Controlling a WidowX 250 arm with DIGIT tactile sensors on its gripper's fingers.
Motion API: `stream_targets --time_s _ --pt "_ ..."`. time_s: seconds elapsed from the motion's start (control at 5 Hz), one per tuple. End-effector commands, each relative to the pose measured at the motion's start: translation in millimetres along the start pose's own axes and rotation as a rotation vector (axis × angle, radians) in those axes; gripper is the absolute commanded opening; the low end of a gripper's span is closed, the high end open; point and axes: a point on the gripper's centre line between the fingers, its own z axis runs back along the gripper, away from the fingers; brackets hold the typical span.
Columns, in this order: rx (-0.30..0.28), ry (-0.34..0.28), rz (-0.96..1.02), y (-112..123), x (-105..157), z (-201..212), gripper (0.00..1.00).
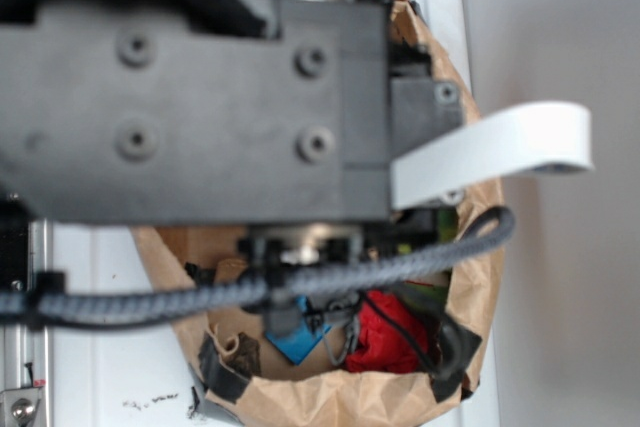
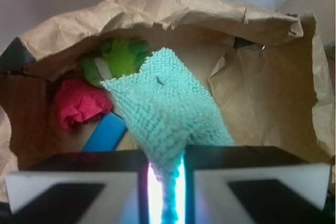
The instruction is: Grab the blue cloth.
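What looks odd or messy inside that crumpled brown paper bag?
Nothing spilled. The pale teal terry cloth dangles pinched in the gripper. The brown paper bag is creased, with black tape patches on its rim.

One gripper [image 2: 165, 182] | one blue cloth [image 2: 168, 114] – pale teal terry, centre of the wrist view | one red cloth [image 2: 79, 103], left | one bright-blue block [image 2: 105, 135], lower left | one green item [image 2: 118, 59], upper left – kind unclear | one brown paper bag [image 2: 252, 93]
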Motion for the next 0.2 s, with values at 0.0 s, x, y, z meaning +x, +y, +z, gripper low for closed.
stream_targets --time_s 0.0 --pt "-0.01 -0.037 0.005 -4.3 4.9 5.0 0.0"
